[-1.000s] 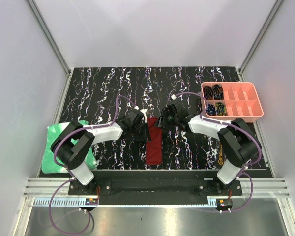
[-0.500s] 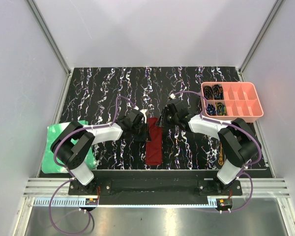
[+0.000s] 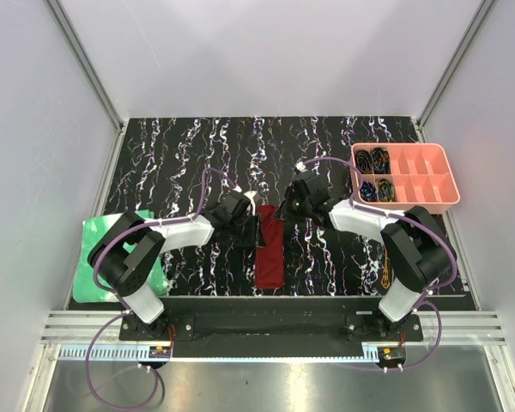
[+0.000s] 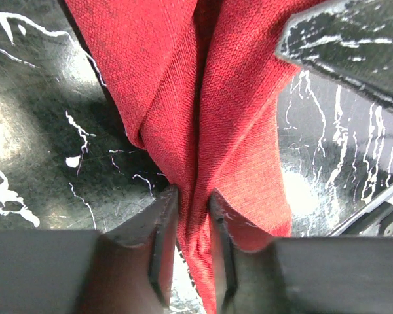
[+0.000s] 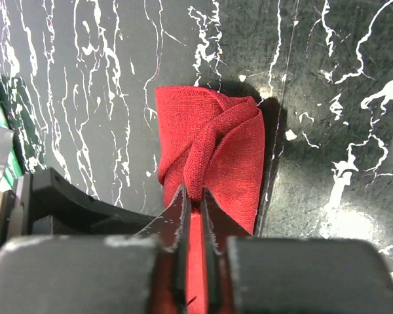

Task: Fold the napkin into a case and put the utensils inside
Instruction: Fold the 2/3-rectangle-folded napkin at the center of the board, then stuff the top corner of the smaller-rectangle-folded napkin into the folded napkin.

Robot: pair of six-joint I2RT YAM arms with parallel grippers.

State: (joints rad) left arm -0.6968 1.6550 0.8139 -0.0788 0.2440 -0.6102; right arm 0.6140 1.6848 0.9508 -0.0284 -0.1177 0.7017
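Note:
The dark red napkin (image 3: pixel 268 253) lies in the middle of the table as a narrow long strip, the case. My left gripper (image 3: pixel 256 230) is shut on its far left edge; the left wrist view shows the jaws (image 4: pixel 190 203) pinching a bunched fold of the cloth (image 4: pixel 203 111). My right gripper (image 3: pixel 281 215) is shut on the far end from the right; in the right wrist view it (image 5: pixel 193 196) grips a raised ridge of the cloth (image 5: pixel 236 150). A gold utensil (image 3: pixel 386 270) lies at the right, partly hidden by the right arm.
A pink compartment tray (image 3: pixel 425 176) with dark coiled items stands at the back right. A bright green crinkled sheet (image 3: pixel 94 253) lies at the left edge, under the left arm. The two grippers face each other across the cloth.

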